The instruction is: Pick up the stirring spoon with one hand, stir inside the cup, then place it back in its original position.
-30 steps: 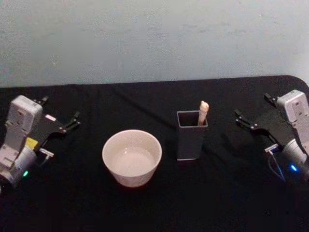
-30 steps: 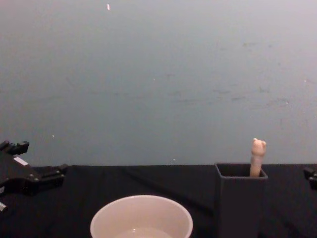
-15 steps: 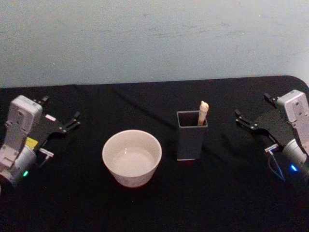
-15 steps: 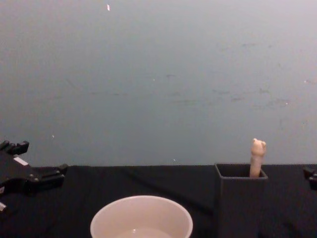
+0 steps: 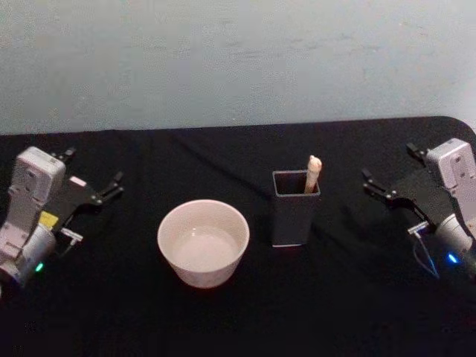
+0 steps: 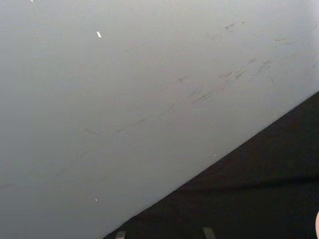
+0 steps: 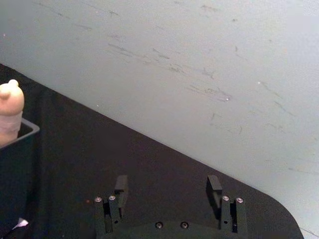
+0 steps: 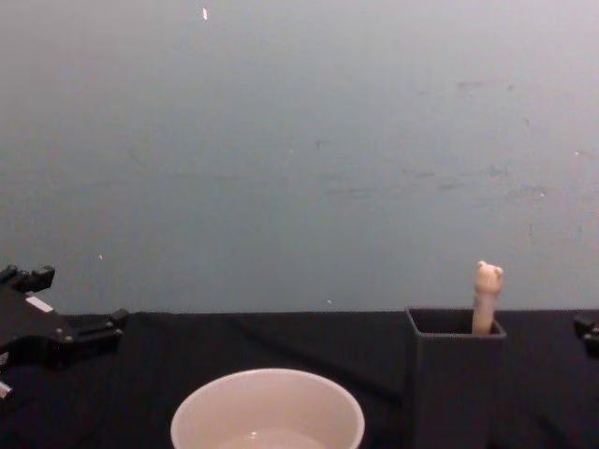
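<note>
The stirring spoon (image 5: pixel 312 173) stands upright in the dark grey square holder (image 5: pixel 295 212), its original position, with only the cream handle and bear-head knob (image 8: pixel 487 295) showing above the rim. Left of the holder sits the wide cream-white cup (image 5: pixel 203 243), with what looks like a little liquid in it. My left gripper (image 5: pixel 94 166) rests open at the table's left side, well apart from the cup. At the right side my right gripper (image 5: pixel 388 162) is open, a short way right of the holder. Its spread fingers (image 7: pixel 120 185) point toward the wall, and the knob (image 7: pixel 10 105) shows beside them.
A black cloth (image 5: pixel 238 312) covers the table, and a pale blue-grey wall (image 5: pixel 238 59) rises right behind its far edge. The table's rounded far-right corner (image 5: pixel 454 123) lies just behind the right gripper.
</note>
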Controlling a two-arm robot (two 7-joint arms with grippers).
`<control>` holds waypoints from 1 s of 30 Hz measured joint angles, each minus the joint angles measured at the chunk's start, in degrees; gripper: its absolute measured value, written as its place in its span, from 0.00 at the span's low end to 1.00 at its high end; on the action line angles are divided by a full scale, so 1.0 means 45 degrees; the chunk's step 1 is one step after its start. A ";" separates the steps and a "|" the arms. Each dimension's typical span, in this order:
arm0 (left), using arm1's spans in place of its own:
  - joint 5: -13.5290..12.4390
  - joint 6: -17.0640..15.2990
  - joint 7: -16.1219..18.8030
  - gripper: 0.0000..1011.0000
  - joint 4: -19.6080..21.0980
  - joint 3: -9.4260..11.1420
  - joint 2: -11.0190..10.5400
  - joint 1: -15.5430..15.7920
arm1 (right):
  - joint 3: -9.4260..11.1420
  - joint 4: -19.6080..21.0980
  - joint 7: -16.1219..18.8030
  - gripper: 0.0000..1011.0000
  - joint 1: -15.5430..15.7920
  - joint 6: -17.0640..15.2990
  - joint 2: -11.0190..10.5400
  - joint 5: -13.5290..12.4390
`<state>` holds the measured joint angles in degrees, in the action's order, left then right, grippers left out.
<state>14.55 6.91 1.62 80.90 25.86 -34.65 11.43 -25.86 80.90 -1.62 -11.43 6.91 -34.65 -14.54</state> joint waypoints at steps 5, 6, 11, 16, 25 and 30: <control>0.0000 0.0000 0.0000 0.99 -0.0001 0.0000 0.0000 0.0001 | 0.0000 0.0000 -0.0001 0.99 0.0000 0.0000 0.0000 0.0000; 0.0001 0.0000 0.0000 0.99 -0.0001 0.0000 0.0000 0.0000 | 0.0000 0.0000 0.0000 0.99 0.0000 0.0000 0.0000 0.0000; 0.0000 0.0001 0.0000 0.99 0.0000 0.0000 0.0000 0.0001 | 0.0164 0.0136 0.0261 0.99 0.0099 -0.0035 -0.0020 -0.0103; 0.0001 0.0000 0.0000 0.99 0.0000 0.0000 0.0000 0.0000 | 0.0503 0.0628 0.1002 0.99 0.0405 -0.0256 -0.0180 -0.0791; 0.0000 0.0000 0.0000 0.99 -0.0001 0.0000 0.0000 0.0000 | 0.1273 0.2175 0.3533 0.99 0.1340 -0.1099 -0.0864 -0.3070; 0.0000 0.0000 0.0000 0.99 -0.0001 0.0000 0.0000 0.0000 | 0.1448 0.2618 0.4667 0.99 0.1578 -0.1429 -0.1003 -0.3899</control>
<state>14.55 6.91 1.62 80.90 25.86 -34.65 11.43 -19.35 92.68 19.38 -4.33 0.48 -39.16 -32.09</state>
